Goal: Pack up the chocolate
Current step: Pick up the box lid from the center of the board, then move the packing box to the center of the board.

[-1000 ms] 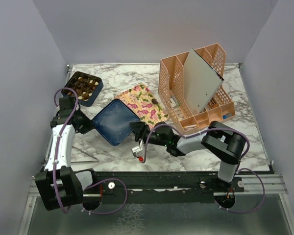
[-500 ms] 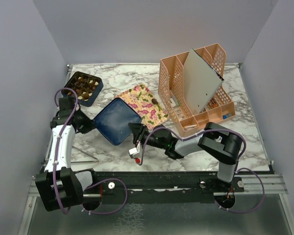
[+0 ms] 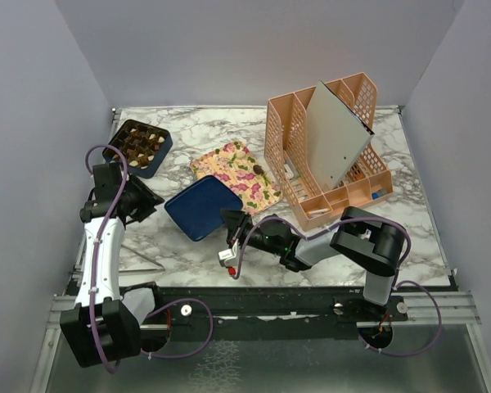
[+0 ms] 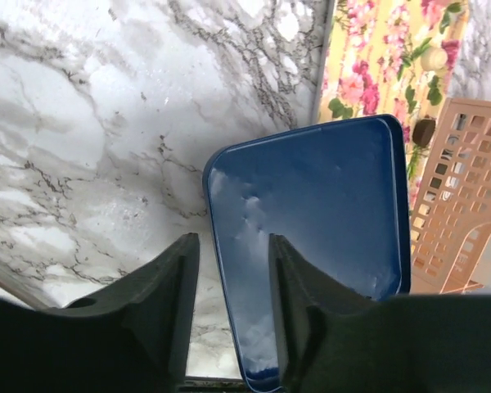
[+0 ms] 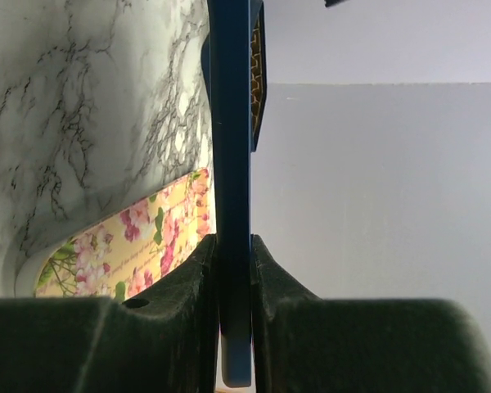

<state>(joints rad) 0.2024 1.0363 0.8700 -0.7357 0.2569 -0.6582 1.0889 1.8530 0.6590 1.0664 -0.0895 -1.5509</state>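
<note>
Closed tight, the right fingers (image 5: 188, 304) pinch the near edge of the dark blue lid (image 3: 201, 210), which runs edge-on between them in the wrist view. The lid lies low over the marble bench (image 3: 180, 250). At its left, the left fingers (image 4: 168, 282) stand parted with a clear gap, and the lid's corner sits just beyond their tips without being pinched. A second ago these left fingers were clamped on that corner and the lid was raised on a tilt; they have since let go and risen slightly, while the right fingers have closed on the lid. Behind the lid sits a floral tray (image 3: 231, 175) carrying a few loose pieces. Most of the chocolate (image 3: 139, 144) fills the gridded dark blue box (image 3: 152, 164) at far left. A peach organizer (image 3: 288, 147) stands far right, holding a grey sheet (image 3: 335, 139).
</note>
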